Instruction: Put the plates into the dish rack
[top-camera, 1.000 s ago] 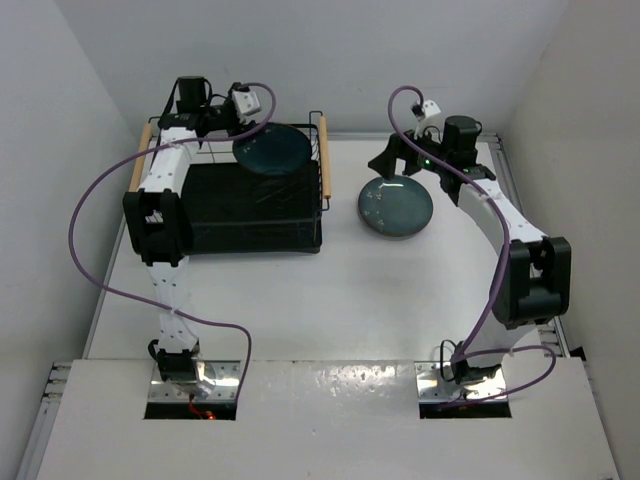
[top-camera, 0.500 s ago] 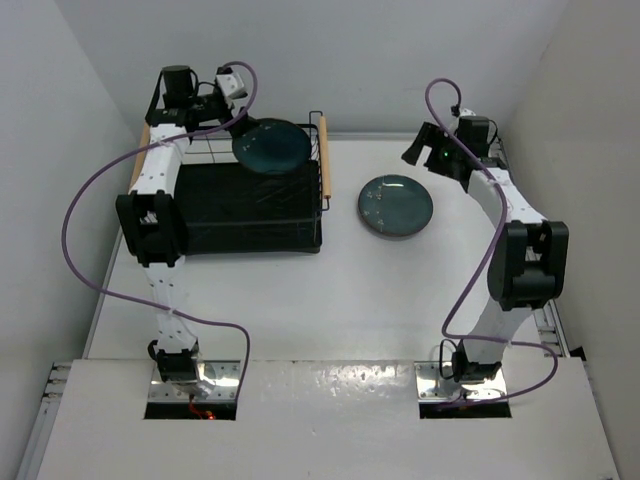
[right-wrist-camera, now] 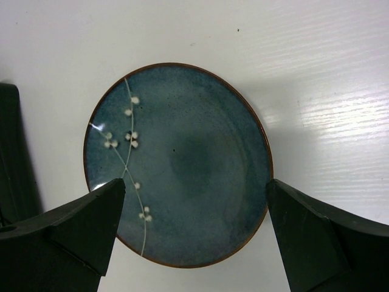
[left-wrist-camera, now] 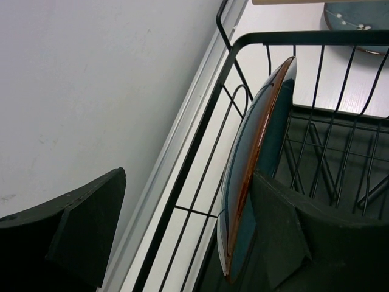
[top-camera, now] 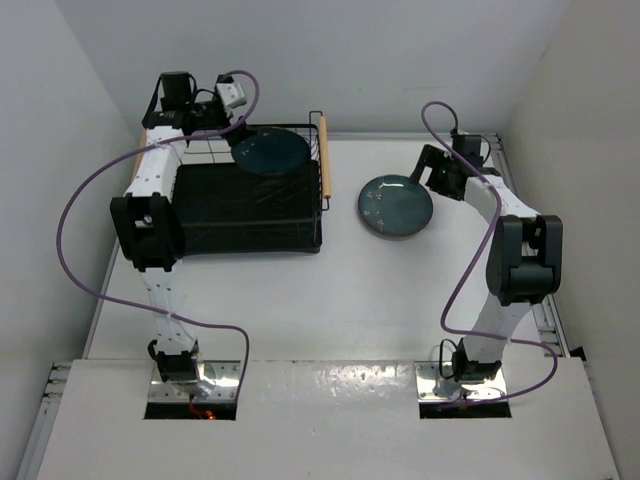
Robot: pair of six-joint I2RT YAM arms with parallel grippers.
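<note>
One teal-blue plate (top-camera: 272,150) stands on edge at the back of the black wire dish rack (top-camera: 250,215), leaning on its rear wires. In the left wrist view this plate (left-wrist-camera: 258,152) is edge-on between my jaws, close against the right finger (left-wrist-camera: 292,243), with the left finger (left-wrist-camera: 73,231) far from it. My left gripper (top-camera: 222,122) (left-wrist-camera: 182,237) is open. The other plate (top-camera: 395,205) (right-wrist-camera: 176,164) lies flat on the table. My right gripper (top-camera: 432,172) (right-wrist-camera: 194,237) is open just above its far-right rim, jaws spanning the plate.
The rack has light wooden handles (top-camera: 324,160) on both short sides. Its rear wire wall (left-wrist-camera: 200,128) stands close to the white back wall. The flat plate also shows past the rack in the left wrist view (left-wrist-camera: 358,15).
My right gripper, high above the flat plate, swung back right, then came down by its far-right rim. My left gripper drew back left from the plate in the rack.
</note>
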